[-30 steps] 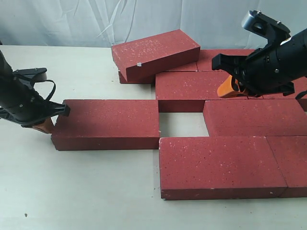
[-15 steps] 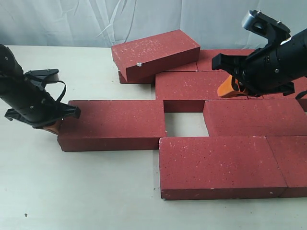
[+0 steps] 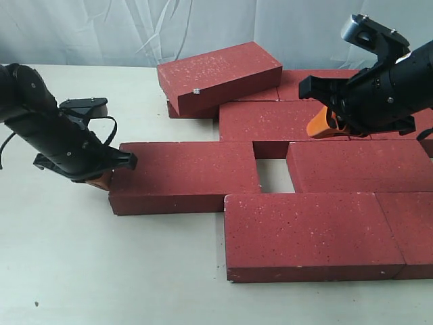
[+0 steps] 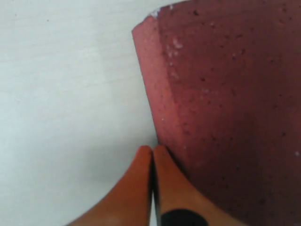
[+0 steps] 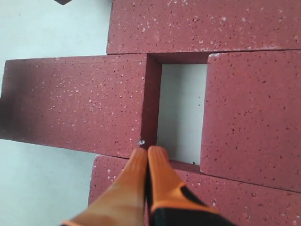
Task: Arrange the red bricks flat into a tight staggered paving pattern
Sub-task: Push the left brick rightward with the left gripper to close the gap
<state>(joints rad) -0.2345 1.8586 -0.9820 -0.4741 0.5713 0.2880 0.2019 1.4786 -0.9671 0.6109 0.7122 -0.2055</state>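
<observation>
bearing red bricks (image 3: 308, 233), pale table (image 3: 101, 271) fronts white curtain (image 3: 101, 30); left tool (image 4: 151, 153), right tool (image 5: 146, 151) both pressed together

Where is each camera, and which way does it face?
Exterior: off the arms, looking down over the red bricks; shows left pincer and right pincer.
Left wrist: on the left arm, facing its shut pincer against the leftmost brick.
Right wrist: on the right arm, facing down past its shut pincer at the gap.
Exterior and right wrist share that gap.
</observation>
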